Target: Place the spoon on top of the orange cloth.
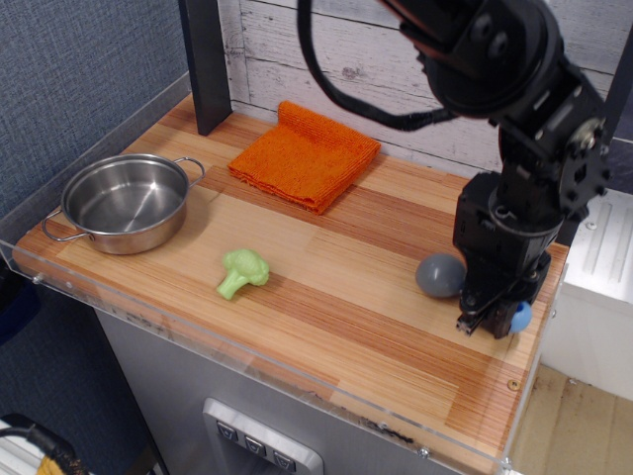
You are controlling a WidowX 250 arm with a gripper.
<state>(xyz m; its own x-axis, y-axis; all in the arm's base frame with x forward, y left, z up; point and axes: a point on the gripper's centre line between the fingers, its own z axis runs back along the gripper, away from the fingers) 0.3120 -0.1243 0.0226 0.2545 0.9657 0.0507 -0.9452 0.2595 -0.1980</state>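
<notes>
bare wood toward orange cloth (305, 154), broccoli (242, 271) off left

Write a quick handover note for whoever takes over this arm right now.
Pincer: down over the spoon at the right end of the table; open or shut on the handle cannot be told.
Spoon: grey bowl shows left of the pincer, blue handle end to its right.
Orange cloth: at the back of the table, nothing on it.
Done: the arm is at the spoon.
Left: confirm the grip, lift, carry to the cloth, release.
</notes>
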